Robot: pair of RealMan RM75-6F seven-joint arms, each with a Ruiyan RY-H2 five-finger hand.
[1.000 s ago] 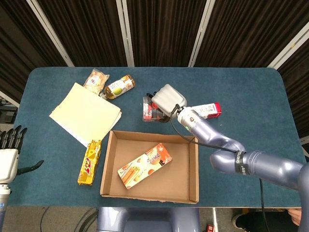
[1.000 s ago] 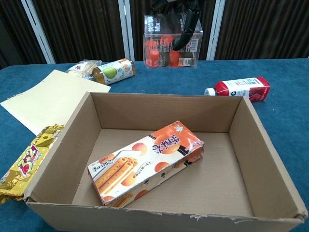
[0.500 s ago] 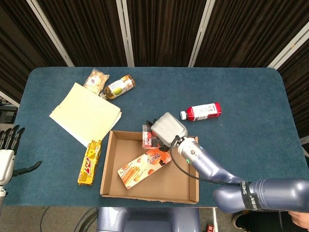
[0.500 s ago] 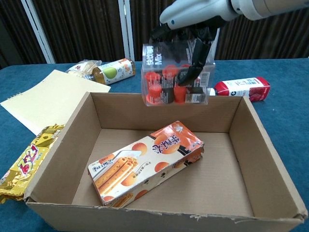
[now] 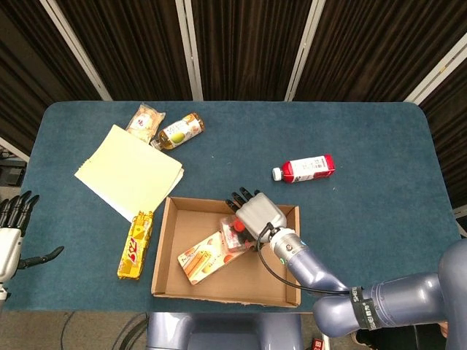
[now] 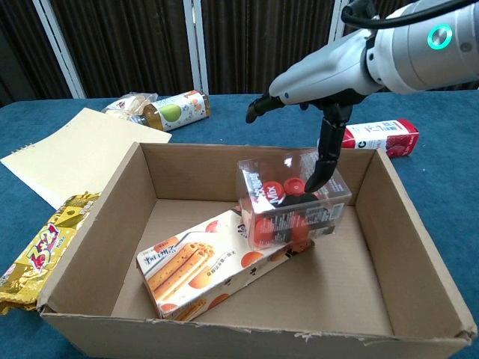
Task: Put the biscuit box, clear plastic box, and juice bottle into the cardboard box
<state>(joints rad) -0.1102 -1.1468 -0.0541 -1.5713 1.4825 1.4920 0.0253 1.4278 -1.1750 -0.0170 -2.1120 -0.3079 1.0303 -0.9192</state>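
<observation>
Step in hand: the clear plastic box (image 6: 293,200) is being placed in the cardboard box (image 6: 389,224). It lies tilted inside, resting on the upper end of the biscuit box (image 6: 217,258), which is already in.

The right robot hand (image 6: 318,90) is spread wide above it. One dark fingertip looks to be touching the lid, but no grip is seen, so the box is judged released or nearly so.

The left robot hand (image 5: 13,226) is parked at the surface edge (image 5: 66,240), fingers apart, holding nothing.

The juice bottle (image 5: 306,168) lies on its side on the surface, beyond the far right corner of the cardboard box, well clear of the hand.

Next move, as judged:
- right hand to be lifted straight up so the tilted plastic box is not dragged
- hand to be carried over the far wall to the juice bottle
- bottle may roll, so it should be gripped across its body.
</observation>
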